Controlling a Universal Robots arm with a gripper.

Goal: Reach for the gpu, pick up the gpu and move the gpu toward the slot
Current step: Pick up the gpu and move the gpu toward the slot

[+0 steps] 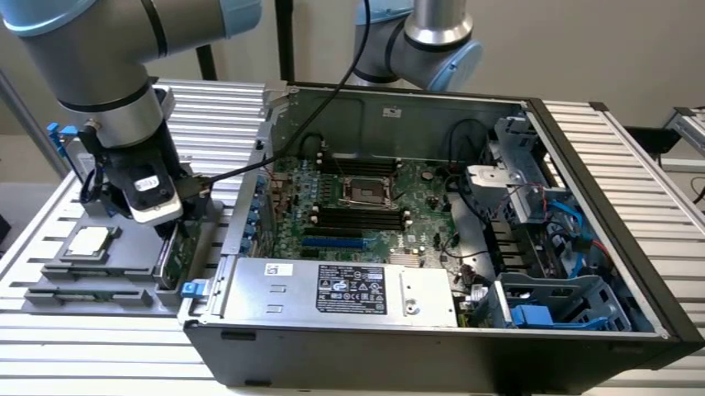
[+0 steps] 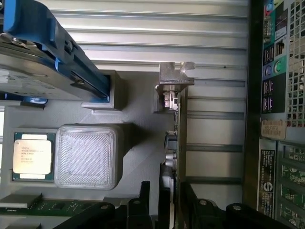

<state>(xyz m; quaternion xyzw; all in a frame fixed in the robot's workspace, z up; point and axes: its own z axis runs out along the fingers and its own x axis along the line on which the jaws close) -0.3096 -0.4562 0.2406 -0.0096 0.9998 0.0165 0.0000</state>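
The gpu (image 2: 181, 138) stands on edge in a grey holder (image 1: 78, 285) at the exterior view's left, its silver bracket (image 2: 174, 78) at the far end. Its green edge (image 1: 167, 252) shows just below my wrist. My gripper (image 1: 177, 227) is lowered over the card. In the wrist view the gripper (image 2: 167, 210) straddles the card's near end, with one of the black fingers (image 2: 144, 198) on each side and a dark gap still visible beside the card. The blue slot (image 1: 330, 245) lies on the motherboard inside the open computer case (image 1: 573, 148).
On the same holder lie a square CPU chip (image 2: 32, 156) and a silver hard drive with blue rails (image 2: 43, 62). A clear plastic block (image 2: 86, 156) sits beside the chip. The case's side wall (image 1: 248, 214) stands between the holder and the motherboard.
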